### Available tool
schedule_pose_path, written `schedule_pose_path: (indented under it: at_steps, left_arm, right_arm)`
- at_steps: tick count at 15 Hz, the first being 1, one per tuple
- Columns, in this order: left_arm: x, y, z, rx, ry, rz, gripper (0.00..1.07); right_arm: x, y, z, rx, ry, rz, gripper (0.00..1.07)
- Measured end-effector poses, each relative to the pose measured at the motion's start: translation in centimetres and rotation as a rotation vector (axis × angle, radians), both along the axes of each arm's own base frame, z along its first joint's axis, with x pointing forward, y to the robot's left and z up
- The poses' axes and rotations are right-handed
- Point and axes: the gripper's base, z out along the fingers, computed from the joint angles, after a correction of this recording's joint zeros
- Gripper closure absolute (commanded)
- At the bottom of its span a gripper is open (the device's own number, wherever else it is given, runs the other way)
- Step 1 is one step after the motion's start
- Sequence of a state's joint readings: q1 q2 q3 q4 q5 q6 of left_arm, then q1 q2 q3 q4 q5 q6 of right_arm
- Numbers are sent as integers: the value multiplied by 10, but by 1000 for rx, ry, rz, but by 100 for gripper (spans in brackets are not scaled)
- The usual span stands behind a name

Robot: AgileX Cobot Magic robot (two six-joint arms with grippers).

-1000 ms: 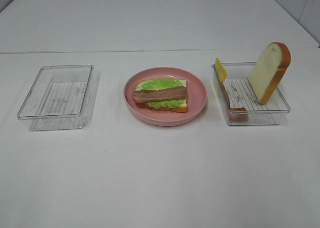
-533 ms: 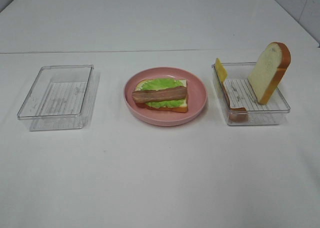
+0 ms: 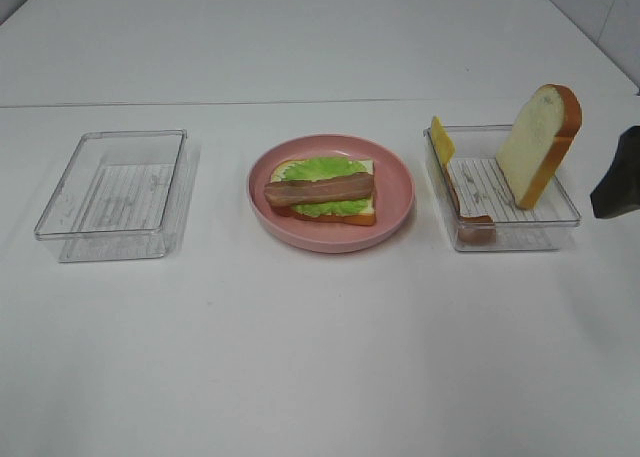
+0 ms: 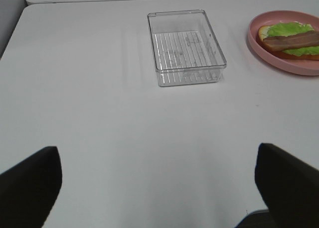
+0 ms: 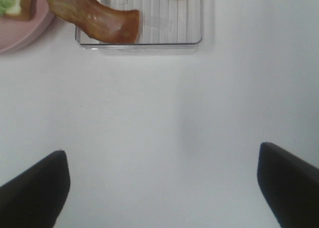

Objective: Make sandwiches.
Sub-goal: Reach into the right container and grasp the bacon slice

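The sandwich in the making lies on the round pink plate [image 3: 395, 192]: a bread slice [image 3: 358, 215] topped with a ruffled green lettuce leaf [image 3: 325, 170] and a bacon strip [image 3: 320, 188]. A second bread slice [image 3: 538, 142] stands upright in the right clear tray [image 3: 520, 235]. A yellow cheese slice [image 3: 441, 139] and another bacon strip [image 5: 94, 16] lean in that same tray. My right gripper [image 5: 162, 188] is open over the bare table on the near side of this tray, and a dark finger [image 3: 617, 174] shows at the exterior view's right edge. My left gripper [image 4: 159, 188] hangs open, far short of the left tray.
An empty clear tray [image 3: 112, 192] sits left of the plate, also seen as the tray [image 4: 185, 46] in the left wrist view. The table is white, with a seam running across behind the trays.
A dark part of my right gripper has come into the exterior view at the right edge beside the right tray. The food and trays have not moved.
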State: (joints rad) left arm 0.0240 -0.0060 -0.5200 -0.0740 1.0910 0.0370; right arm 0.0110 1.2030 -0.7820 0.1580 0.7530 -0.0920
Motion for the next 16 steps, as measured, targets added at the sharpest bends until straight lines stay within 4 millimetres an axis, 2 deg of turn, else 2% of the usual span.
schedule_pose_path:
  at_steps: [5,6,7,10,11,12,14,16]
  left_arm:
    - [0,0,0,0,0,0,6]
    - [0,0,0,0,0,0,6]
    - [0,0,0,0,0,0,6]
    - [0,0,0,0,0,0,6]
    - [0,0,0,0,0,0,6]
    - [0,0,0,0,0,0,6]
    - [0,0,0,0,0,0,6]
    - [0,0,0,0,0,0,6]
  right_arm:
    - [25,12,-5,50,44,35,8]
    - [30,21,-5,42,56,79,8]
    - [39,41,-5,13,68,159,8]
    - [52,67,-9,-40,93,202,8]
    - [67,87,-11,-110,131,211,8]
    - [71,91,-12,-123,141,213,8]
    - [91,111,-12,-154,159,228,8]
    - [106,119,-12,-152,166,218,8]
